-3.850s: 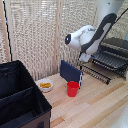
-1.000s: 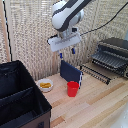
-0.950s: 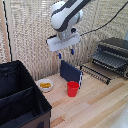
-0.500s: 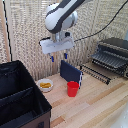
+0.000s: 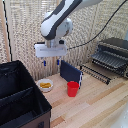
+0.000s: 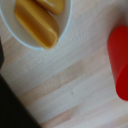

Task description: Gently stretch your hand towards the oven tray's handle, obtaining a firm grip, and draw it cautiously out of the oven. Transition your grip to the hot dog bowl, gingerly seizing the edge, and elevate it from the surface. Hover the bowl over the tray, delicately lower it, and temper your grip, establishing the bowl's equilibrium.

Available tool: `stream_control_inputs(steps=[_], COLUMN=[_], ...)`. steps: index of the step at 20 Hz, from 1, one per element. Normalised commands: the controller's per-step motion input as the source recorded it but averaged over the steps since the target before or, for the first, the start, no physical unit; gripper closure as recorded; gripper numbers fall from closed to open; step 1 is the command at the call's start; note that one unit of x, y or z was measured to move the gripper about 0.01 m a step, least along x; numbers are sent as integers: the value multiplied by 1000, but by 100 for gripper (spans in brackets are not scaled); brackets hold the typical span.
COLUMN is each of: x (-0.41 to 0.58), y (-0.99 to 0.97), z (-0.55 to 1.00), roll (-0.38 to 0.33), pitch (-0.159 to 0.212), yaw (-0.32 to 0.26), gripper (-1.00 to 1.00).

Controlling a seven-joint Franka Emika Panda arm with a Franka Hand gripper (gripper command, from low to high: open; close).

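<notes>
Hot dog bowl (image 5: 45,85) on table, directly below end effector (image 5: 50,63); fingers spread, empty.

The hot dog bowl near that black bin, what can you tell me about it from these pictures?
The hot dog bowl is small, shallow, round and off-white, smooth like ceramic or plastic. It holds yellow-orange, sausage-shaped pieces of food. It sits upright on the light wooden table, between the black bin and the red cup, apart from both. The robot's fingers hang above it; nothing grips it.
</notes>
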Motion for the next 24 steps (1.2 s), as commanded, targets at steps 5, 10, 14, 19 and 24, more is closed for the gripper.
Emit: stream_control_inputs(steps=[5,10,14,19,24], x=[107,107,164,190,117], y=[-139,-226,-182,-29,10], z=[-227,-264,-319,-322,-303], roll=[29,6,0,1,13], pitch=[51,12,-22,-68,-48], yaw=[38,59,42,39,64], gripper=[-100,-100,-100,-100,-100])
